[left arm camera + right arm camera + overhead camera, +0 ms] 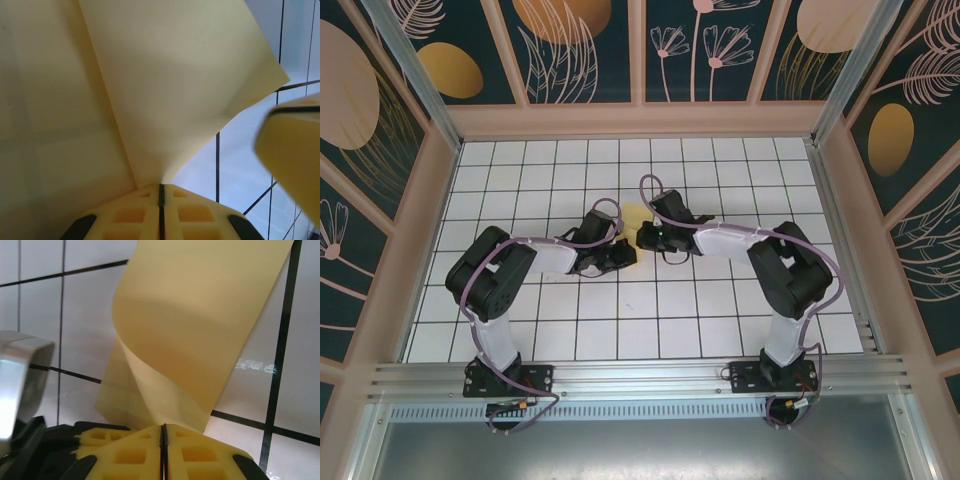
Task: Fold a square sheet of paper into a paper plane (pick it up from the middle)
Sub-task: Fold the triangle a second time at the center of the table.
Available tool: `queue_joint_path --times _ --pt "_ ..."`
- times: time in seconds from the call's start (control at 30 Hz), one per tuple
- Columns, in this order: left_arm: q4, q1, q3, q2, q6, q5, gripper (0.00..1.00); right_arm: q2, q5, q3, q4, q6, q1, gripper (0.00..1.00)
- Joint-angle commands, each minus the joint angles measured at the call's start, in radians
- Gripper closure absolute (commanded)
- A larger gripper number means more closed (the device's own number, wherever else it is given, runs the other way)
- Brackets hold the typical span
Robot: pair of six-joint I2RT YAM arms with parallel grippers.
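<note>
1. Square sheet of paper (636,218): thin and yellow. It is sitting near the middle of the table (520,330), a little toward the far edge, between the two grippers. In the wrist views it is rising in bent, curling panels above the white tiles. You cannot tell whether any edge is resting on them.
2. Left gripper (161,189): its yellow fingers are pressing together, with only a thin seam between them. They are pinching the sheet where two panels are meeting at an angle.
3. Right gripper (163,429): its jaws are slightly open. They are close to the sheet where it is curling over itself in a soft roll.
4. Progress, as a judgement: you are looking at an early stage.
   - The sheet is off the flat and only the left gripper is holding it, so a first fold seems to be forming.
   - No sharp pressed crease is showing along that bend.
5. Outstanding, also a judgement: the paper plane is not taking shape yet. You are missing the flattened centre fold, the pointed nose and the wing folds.
</note>
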Motion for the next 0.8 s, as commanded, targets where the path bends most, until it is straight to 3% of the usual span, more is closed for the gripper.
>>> queue_joint_path --times 0.0,0.77 --pt "-0.082 -0.001 -0.009 0.053 0.002 -0.082 0.89 0.051 -0.009 0.055 0.019 0.001 -0.001 0.88" --pt "-0.078 -0.002 -0.013 0.044 0.002 -0.076 0.89 0.169 0.002 0.116 -0.006 -0.035 -0.037 0.9"
